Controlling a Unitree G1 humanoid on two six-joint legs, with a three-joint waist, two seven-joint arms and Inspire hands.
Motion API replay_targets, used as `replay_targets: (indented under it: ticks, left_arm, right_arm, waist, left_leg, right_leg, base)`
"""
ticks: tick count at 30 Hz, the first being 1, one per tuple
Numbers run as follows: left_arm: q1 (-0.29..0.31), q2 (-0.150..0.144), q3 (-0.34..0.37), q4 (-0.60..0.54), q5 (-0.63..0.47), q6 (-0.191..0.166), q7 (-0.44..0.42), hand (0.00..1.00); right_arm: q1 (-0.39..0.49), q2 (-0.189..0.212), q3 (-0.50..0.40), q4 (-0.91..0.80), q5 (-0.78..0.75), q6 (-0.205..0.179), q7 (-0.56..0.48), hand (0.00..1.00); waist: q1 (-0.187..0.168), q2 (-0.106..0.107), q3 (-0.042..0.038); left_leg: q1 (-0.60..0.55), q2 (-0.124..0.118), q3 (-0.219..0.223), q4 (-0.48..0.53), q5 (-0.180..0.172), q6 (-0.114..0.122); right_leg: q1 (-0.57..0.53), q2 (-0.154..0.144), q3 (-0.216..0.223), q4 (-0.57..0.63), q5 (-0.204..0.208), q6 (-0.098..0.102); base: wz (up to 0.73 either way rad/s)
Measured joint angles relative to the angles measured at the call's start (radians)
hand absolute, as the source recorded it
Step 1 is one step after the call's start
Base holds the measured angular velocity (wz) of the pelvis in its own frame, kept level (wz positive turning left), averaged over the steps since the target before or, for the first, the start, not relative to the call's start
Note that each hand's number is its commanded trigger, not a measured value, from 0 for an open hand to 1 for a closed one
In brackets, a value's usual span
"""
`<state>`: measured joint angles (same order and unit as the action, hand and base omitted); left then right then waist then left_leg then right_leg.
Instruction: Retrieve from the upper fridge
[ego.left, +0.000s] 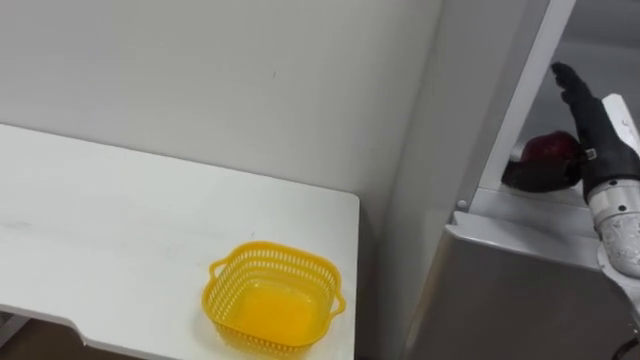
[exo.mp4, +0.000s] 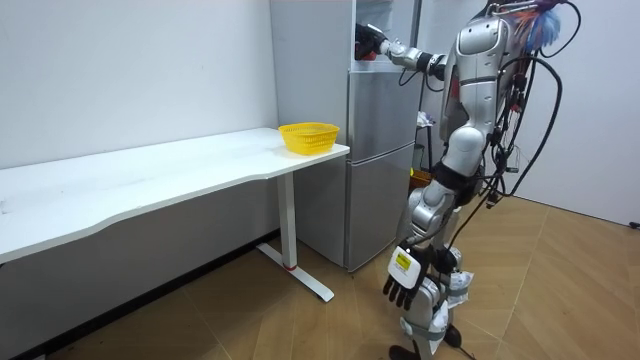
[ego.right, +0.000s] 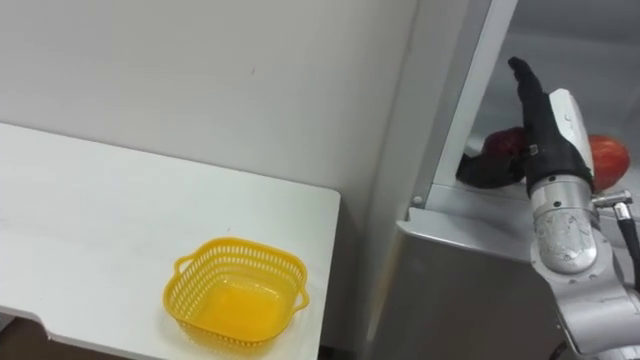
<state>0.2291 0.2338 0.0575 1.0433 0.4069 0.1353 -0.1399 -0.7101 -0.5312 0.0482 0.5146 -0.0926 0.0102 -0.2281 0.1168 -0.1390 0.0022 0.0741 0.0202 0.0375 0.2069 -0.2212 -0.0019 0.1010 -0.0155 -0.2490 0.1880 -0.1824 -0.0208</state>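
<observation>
At the upper compartment of the fridge (exo.mp4: 380, 150), the right hand (ego.right: 545, 135) rests against a dark red fruit (ego.right: 500, 143) on the shelf, fingers straight and raised, thumb spread beneath it, not closed around it. A second red fruit (ego.right: 612, 155) lies just right of that hand. The left hand (exo.mp4: 402, 285) hangs relaxed by the leg, and a yellow basket (ego.right: 237, 300) sits on the white table (ego.right: 100, 220) beside the fridge.
</observation>
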Motion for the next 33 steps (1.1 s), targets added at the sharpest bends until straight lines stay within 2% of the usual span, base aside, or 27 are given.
replay_targets:
  ticks: [11,15,21,25,26,27,28,33]
  left_arm:
    - [0.0,-0.017,-0.001,0.0,0.028,0.027,-0.009,0.0]
    - [0.0,-0.017,-0.004,0.0,0.022,0.037,-0.008,0.0]
    - [-0.002,-0.016,-0.004,0.0,0.022,0.04,-0.004,0.0]
    - [-0.003,-0.016,-0.002,0.0,0.021,0.057,-0.004,0.0]
    - [-0.002,-0.016,-0.002,0.0,0.02,0.06,-0.004,0.0]
    - [-0.001,-0.015,-0.002,0.0,0.019,0.066,-0.004,0.0]
    - [-0.001,-0.015,-0.002,0.001,0.019,0.071,-0.004,0.0]
    - [-0.004,-0.015,-0.004,0.003,0.018,0.078,-0.004,0.0]
  right_arm:
    - [-0.001,-0.008,-0.002,0.064,0.031,-0.007,0.112,0.0]
    - [-0.004,-0.013,-0.002,0.09,0.1,-0.005,0.126,0.0]
    - [-0.058,-0.015,-0.005,0.179,0.212,-0.003,0.18,0.0]
    - [-0.074,-0.018,-0.031,0.22,0.272,0.01,0.22,0.0]
    - [-0.075,-0.018,-0.034,0.225,0.278,0.013,0.226,0.17]
    - [-0.076,-0.019,-0.04,0.23,0.285,0.014,0.238,0.45]
    - [-0.077,-0.02,-0.044,0.239,0.284,0.014,0.251,1.0]
    - [-0.101,-0.02,-0.05,0.292,0.284,0.02,0.293,1.0]
  waist:
    - [0.005,0.017,-0.0025]
    - [0.005,0.017,-0.003]
    - [-0.003,0.017,-0.0033]
    - [-0.006,0.017,-0.0033]
    - [-0.007,0.017,-0.0033]
    - [-0.009,0.017,-0.0033]
    - [-0.01,0.016,-0.0035]
    - [-0.012,0.017,-0.0031]
  left_leg:
    - [0.024,0.0,-0.008,-0.001,0.0,-0.001]
    - [0.025,0.0,-0.008,0.001,0.001,-0.001]
    - [0.026,-0.001,-0.008,0.0,0.001,-0.001]
    - [0.025,-0.001,-0.009,-0.001,0.001,-0.001]
    - [0.025,-0.001,-0.009,-0.001,0.001,-0.001]
    - [0.026,-0.001,-0.011,0.0,0.001,-0.001]
    - [0.029,-0.002,-0.014,0.0,0.001,-0.001]
    - [0.045,-0.002,-0.016,-0.001,0.001,-0.001]
  right_leg:
    - [0.024,0.0,-0.001,-0.001,0.0,0.0]
    - [0.026,0.0,-0.002,-0.003,0.001,-0.001]
    - [0.028,0.0,-0.002,-0.004,0.001,-0.001]
    - [0.031,0.001,0.0,-0.012,0.001,-0.001]
    - [0.033,0.001,-0.001,-0.017,0.001,-0.002]
    - [0.036,0.001,-0.002,-0.019,0.002,-0.002]
    - [0.039,0.001,-0.002,-0.02,0.002,-0.002]
    - [0.055,0.001,-0.004,-0.024,0.002,-0.001]
  base:
    - [0.01]
    - [0.0]
    - [0.0]
    - [0.0]
    - [0.04]
    - [0.05]
    - [0.04]
    - [0.0]
